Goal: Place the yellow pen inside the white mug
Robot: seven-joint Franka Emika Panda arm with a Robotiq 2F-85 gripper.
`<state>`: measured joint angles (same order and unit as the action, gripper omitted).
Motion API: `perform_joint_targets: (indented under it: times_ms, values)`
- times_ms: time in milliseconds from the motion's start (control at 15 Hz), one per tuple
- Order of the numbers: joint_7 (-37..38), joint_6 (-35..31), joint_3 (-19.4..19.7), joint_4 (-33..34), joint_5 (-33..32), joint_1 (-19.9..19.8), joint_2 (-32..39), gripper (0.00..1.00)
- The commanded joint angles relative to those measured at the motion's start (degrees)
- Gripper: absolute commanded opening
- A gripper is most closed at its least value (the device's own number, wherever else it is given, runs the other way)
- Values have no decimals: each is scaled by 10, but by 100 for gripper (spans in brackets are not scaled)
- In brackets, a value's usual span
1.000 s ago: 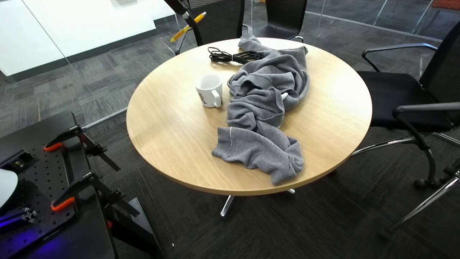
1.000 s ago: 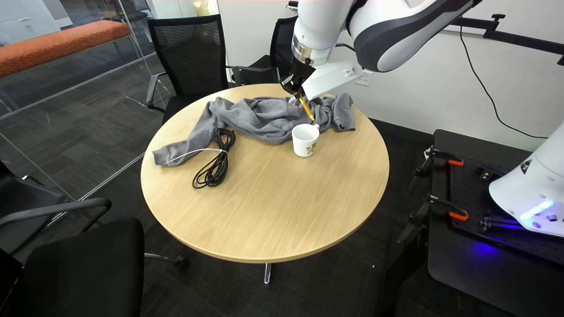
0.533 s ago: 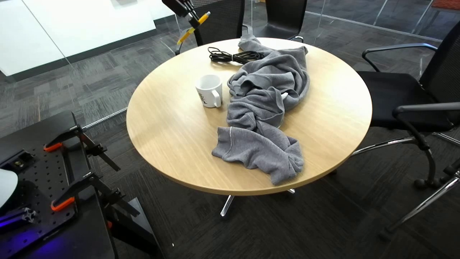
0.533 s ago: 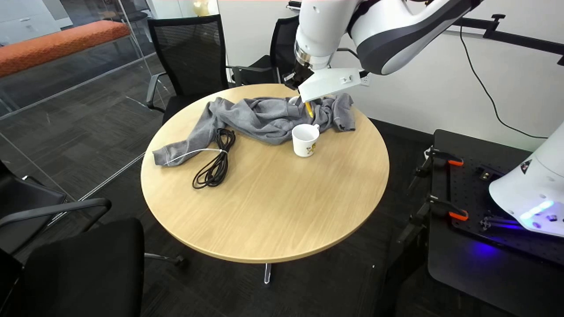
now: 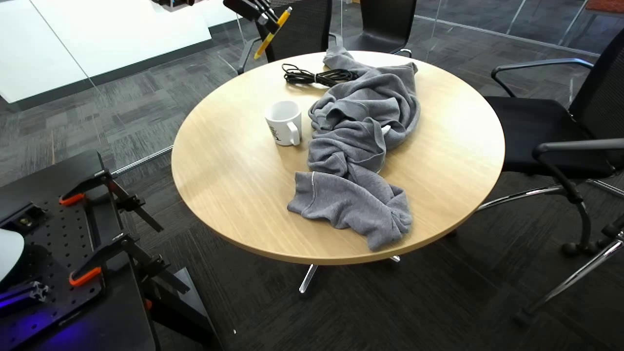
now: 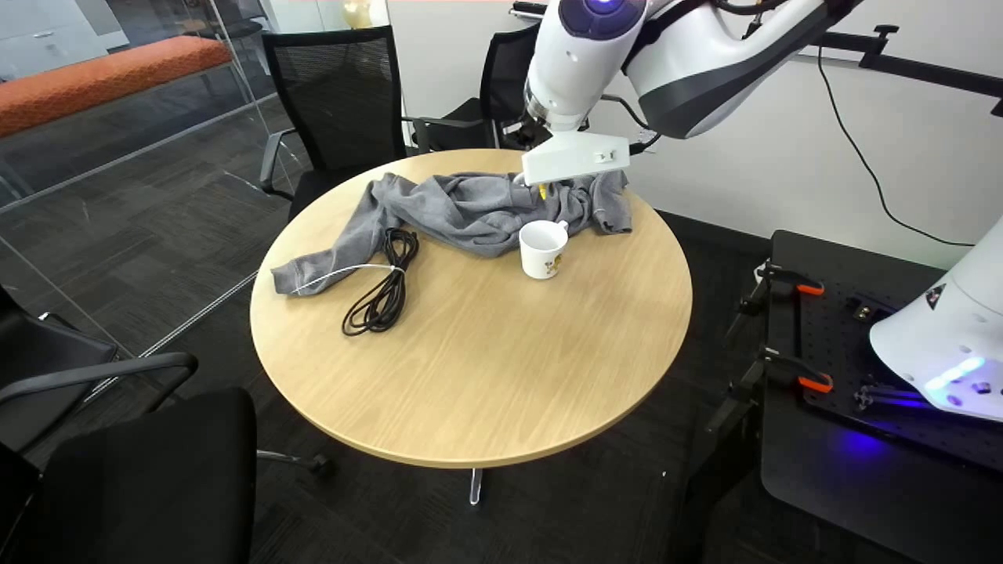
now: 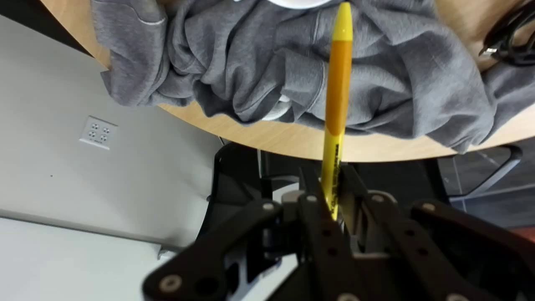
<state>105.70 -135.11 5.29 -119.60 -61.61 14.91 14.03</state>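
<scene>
My gripper [image 7: 329,172] is shut on the yellow pen [image 7: 339,79]; its dark fingers stand on both sides of the barrel. The pen's yellow tip points up in the wrist view, toward the mug's side. In an exterior view the gripper [image 5: 271,25] holds the pen [image 5: 263,46] tilted, tip down, in the air. In the other exterior view only a bit of the pen [image 6: 542,191] shows below the white wrist plate. The white mug [image 5: 287,130] stands upright on the table, also in an exterior view [image 6: 539,257]. Only its rim [image 7: 299,4] shows in the wrist view. The pen is outside the mug.
A crumpled grey sweatshirt [image 5: 353,131] lies beside the mug, with a small white thing [image 7: 279,108] in its folds. A black cable coil [image 6: 384,290] lies on the round wooden table [image 6: 470,376]. Black chairs [image 6: 337,102] stand around the table.
The gripper has turned and the pen stands steeper, shifted right in an exterior view. The white wrist plate has come lower and now hides most of the pen. The mug has not moved.
</scene>
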Motion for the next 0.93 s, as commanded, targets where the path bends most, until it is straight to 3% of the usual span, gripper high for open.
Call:
perform_joint_targets:
  times_ms: [0,400,867]
  values:
    - [147,76,-27,13,-94,-1,16,4]
    - [275,212,-80,9,-133,-6,48,4]
    - [336,212,-89,9,-140,-26,83,4]
